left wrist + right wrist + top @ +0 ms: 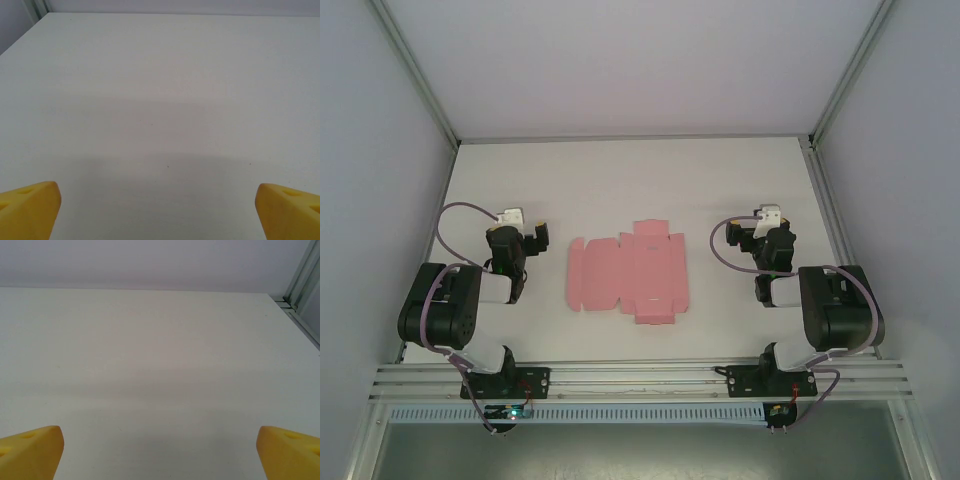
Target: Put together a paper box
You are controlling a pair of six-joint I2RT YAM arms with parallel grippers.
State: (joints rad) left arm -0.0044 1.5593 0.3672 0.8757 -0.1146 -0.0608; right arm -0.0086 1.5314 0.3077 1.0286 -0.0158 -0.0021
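The paper box (628, 274) lies flat on the desk (620, 180), in the middle of the frame. Your left hand (160, 210) and right hand (160, 452) are spread wide. Reach in slowly and lift a side flap.

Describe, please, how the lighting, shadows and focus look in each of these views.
Top external view: soft, even light with no glare; the paper box is sharp enough to show its creases. Left wrist view: a broad, faint shadow darkens the near part of the table; the yellow jaws at the bottom corners look slightly soft. Right wrist view: much the same, with fainter shading.
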